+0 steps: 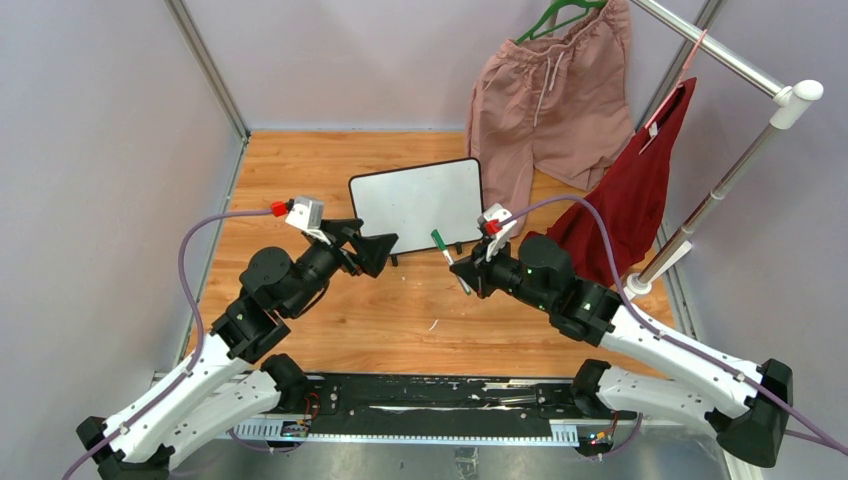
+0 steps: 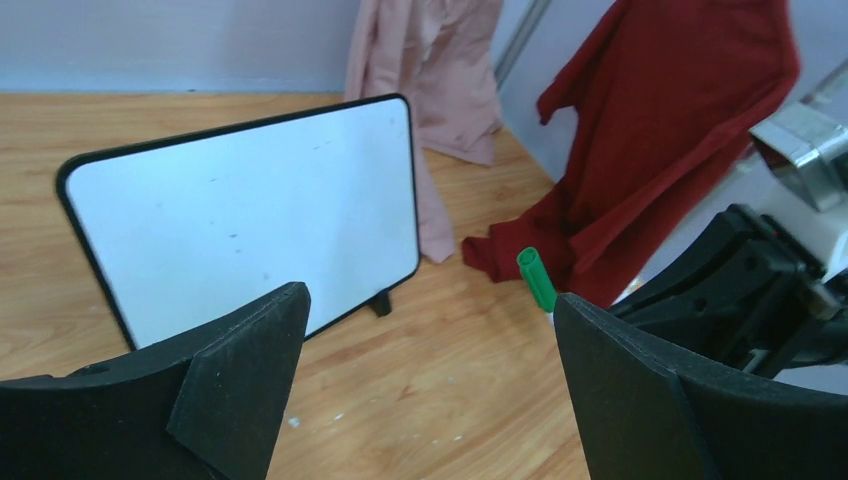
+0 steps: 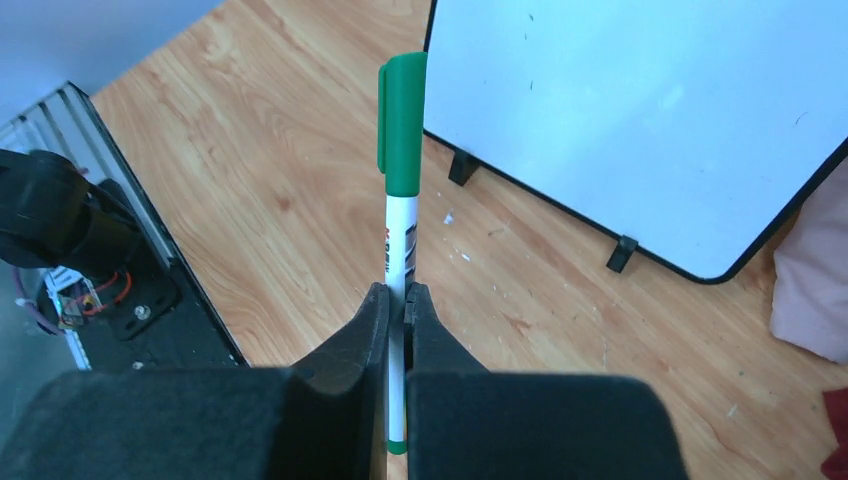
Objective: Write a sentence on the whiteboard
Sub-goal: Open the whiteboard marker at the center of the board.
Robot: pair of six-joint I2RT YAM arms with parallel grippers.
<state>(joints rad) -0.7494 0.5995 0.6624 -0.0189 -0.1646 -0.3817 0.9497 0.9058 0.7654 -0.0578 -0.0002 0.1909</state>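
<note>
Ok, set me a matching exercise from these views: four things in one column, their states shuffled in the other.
Things:
1. whiteboard
2. marker
3. left gripper
4. red garment

States:
A. open, holding nothing
B. hanging from the rail
C. capped, clamped in the right gripper
D. propped up, no writing on it

Pairs: 1-D, 2-C, 3-A, 4-B

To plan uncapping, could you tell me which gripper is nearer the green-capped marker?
Right. The right gripper is shut on the marker, gripping its barrel; the left gripper stands open on its left, not touching it.
</note>
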